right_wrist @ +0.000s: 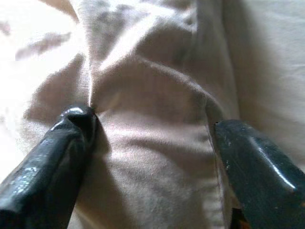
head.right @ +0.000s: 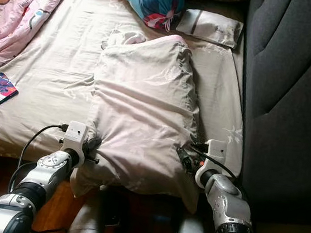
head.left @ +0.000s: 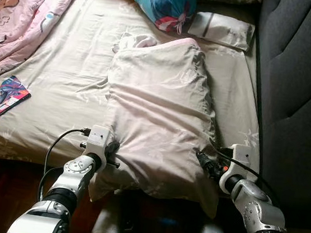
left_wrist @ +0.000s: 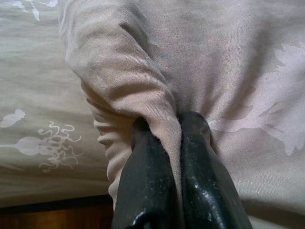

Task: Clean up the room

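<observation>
- The left gripper (left_wrist: pixel 174 138) pinches a fold of the beige pillow (head.left: pixel 156 111) at its near-left corner, fingers closed tight on the cloth.
- The right gripper (right_wrist: pixel 152 129) has its fingers spread wide, pressed against the pillow's near-right edge.
- The pillow lies lengthwise on the bed (head.left: pixel 59 77), its near end overhanging the edge.
- Far left lies a pink blanket (head.left: pixel 22 5); near it, a colourful book (head.left: pixel 0 97).
- Beyond the pillow: a blue-red cushion (head.left: pixel 163 2) and a small white packet (head.left: pixel 221 29).

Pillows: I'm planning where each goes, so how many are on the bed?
2, maybe more hidden: the beige pillow lying mid-bed between both end effectors, and the blue patterned pillow near the bed's far end.
</observation>
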### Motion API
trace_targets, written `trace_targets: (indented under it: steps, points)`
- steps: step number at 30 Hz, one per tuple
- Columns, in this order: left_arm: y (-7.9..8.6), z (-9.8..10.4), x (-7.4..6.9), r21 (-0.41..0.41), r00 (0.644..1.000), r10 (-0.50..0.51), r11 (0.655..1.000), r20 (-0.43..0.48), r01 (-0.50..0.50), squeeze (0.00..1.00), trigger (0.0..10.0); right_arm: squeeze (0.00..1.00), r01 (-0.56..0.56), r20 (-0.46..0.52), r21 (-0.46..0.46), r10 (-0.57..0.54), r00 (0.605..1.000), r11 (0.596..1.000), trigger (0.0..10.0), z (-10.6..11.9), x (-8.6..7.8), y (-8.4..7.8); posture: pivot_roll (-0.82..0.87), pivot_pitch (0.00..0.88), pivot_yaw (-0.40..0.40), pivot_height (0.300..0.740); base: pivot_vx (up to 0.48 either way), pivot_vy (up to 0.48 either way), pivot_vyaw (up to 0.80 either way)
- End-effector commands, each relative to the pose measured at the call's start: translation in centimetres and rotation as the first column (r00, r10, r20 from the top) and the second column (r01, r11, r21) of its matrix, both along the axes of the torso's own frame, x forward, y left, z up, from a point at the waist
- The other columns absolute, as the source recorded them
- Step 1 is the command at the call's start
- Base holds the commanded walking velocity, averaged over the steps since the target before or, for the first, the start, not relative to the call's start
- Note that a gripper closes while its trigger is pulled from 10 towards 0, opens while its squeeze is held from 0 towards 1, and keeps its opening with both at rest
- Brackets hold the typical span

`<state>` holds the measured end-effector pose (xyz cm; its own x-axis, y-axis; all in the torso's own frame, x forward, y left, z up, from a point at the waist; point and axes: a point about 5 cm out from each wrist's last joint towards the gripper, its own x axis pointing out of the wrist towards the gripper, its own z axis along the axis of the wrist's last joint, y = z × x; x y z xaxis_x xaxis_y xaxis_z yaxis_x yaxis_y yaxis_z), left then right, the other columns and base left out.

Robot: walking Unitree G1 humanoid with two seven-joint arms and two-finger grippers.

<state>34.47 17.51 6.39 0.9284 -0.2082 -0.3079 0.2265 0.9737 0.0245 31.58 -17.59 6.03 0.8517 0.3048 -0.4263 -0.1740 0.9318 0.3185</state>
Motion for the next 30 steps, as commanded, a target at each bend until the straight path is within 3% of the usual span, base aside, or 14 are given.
trace_targets:
  steps: [1,9,18,19,20,21,30]
  points:
    - [1.0,-1.1,-0.9,0.021,0.999,0.016,1.0,-0.046,-0.016,0.0,10.0,1.0,-0.039,-0.073,0.04,0.042,0.996,0.998,10.0,-1.9,-1.2,1.1,-0.05,0.366,0.147,0.647,0.0,0.0,0.0]
    - [1.1,-1.0,-0.8,0.023,0.999,0.021,1.0,-0.045,-0.02,0.0,10.0,1.0,-0.114,-0.081,0.103,0.122,0.989,0.988,10.0,-2.1,-1.8,2.6,-0.05,0.367,0.147,0.647,0.0,0.0,0.0]
    - [0.9,-1.1,-0.9,0.02,0.999,0.018,1.0,-0.047,-0.017,0.0,10.0,1.0,-0.134,-0.14,0.096,0.147,0.979,0.986,10.0,-3.5,-2.8,3.1,-0.05,0.369,0.145,0.647,0.0,0.0,0.0]
    - [0.8,-1.1,-0.9,0.018,0.999,0.016,1.0,-0.047,-0.015,0.0,10.0,0.42,-0.125,-0.16,0.083,0.137,0.978,0.989,10.0,-4.1,-3.0,3.2,-0.05,0.37,0.145,0.647,0.0,0.0,0.0]
    - [0.8,-1.1,-0.9,0.018,0.999,0.015,1.0,-0.046,-0.014,0.0,10.0,0.09,-0.119,-0.174,0.075,0.13,0.976,0.99,10.0,-4.6,-3.1,3.4,-0.05,0.371,0.146,0.647,0.0,0.0,0.0]
    - [0.8,-1.1,-0.9,0.017,0.999,0.014,1.0,-0.046,-0.014,0.0,10.0,0.0,-0.115,-0.182,0.071,0.126,0.975,0.991,10.0,-4.9,-3.2,3.6,-0.05,0.372,0.146,0.647,0.0,0.0,0.0]
    - [1.2,-1.4,-1.2,0.023,0.999,0.015,1.0,-0.046,-0.014,0.0,10.0,0.0,-0.099,-0.225,0.118,0.124,0.966,0.988,10.0,-6.7,-3.8,5.4,-0.02,0.389,0.152,0.647,0.0,0.0,0.0]
